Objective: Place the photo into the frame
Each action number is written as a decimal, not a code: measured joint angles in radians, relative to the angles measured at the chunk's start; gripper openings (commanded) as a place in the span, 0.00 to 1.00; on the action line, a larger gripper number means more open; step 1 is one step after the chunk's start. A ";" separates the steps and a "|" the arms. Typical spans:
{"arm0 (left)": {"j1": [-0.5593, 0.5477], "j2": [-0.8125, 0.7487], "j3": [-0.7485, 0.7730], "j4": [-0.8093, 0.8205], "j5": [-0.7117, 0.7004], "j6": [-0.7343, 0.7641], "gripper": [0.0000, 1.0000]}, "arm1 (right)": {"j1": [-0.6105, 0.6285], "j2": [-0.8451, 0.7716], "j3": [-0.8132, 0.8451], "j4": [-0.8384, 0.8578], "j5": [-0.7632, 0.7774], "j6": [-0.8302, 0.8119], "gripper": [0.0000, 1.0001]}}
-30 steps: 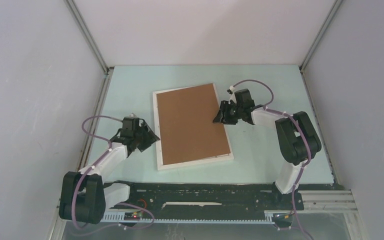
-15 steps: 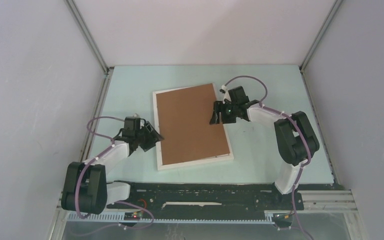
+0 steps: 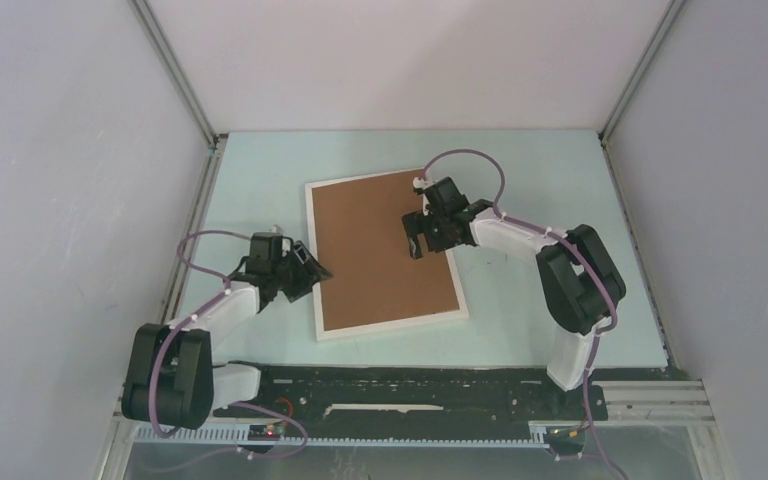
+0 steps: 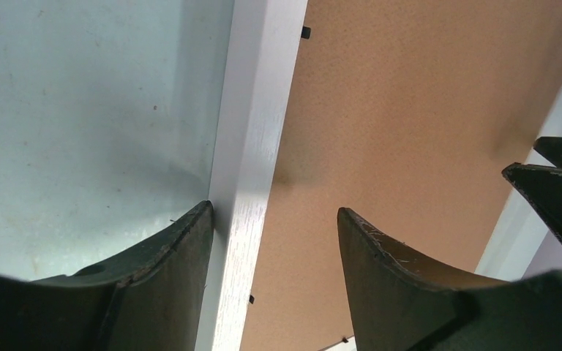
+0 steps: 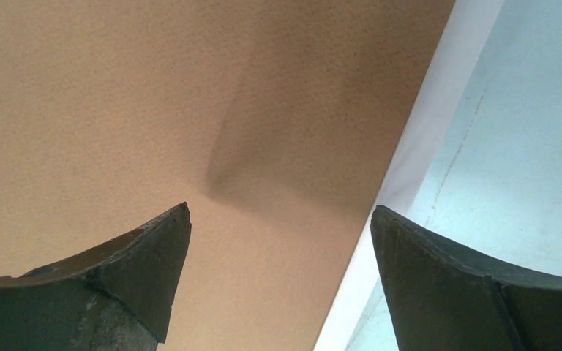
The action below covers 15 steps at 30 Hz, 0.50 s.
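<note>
Frame point(image 3: 390, 325) lying flat on the desk point(image 3: 520, 170), brown board point(image 3: 375, 245) in it
Left hand point(image 3: 309, 272) is spread over the frame's left edge; right hand point(image 3: 416, 240) is spread wide over the board's right edge.

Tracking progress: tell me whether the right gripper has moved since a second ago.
Yes. The right gripper turned and opened wider, staying near the frame's right edge over the brown backing board.

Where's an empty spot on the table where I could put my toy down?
The far table strip between the frame and the back wall is bare, and the far right corner too. It's crowded at the frame's sides, where the left pincer and right pincer hover.
</note>
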 measured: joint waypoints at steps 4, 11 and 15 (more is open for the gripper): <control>0.002 -0.014 0.000 -0.005 -0.002 0.000 0.65 | 0.032 0.005 0.041 -0.056 0.082 -0.022 1.00; 0.006 -0.032 0.000 -0.029 -0.010 0.003 0.65 | 0.055 0.004 0.099 -0.146 0.177 -0.015 1.00; 0.008 -0.040 0.000 -0.040 -0.016 0.009 0.66 | 0.019 -0.023 0.102 -0.174 0.122 0.014 1.00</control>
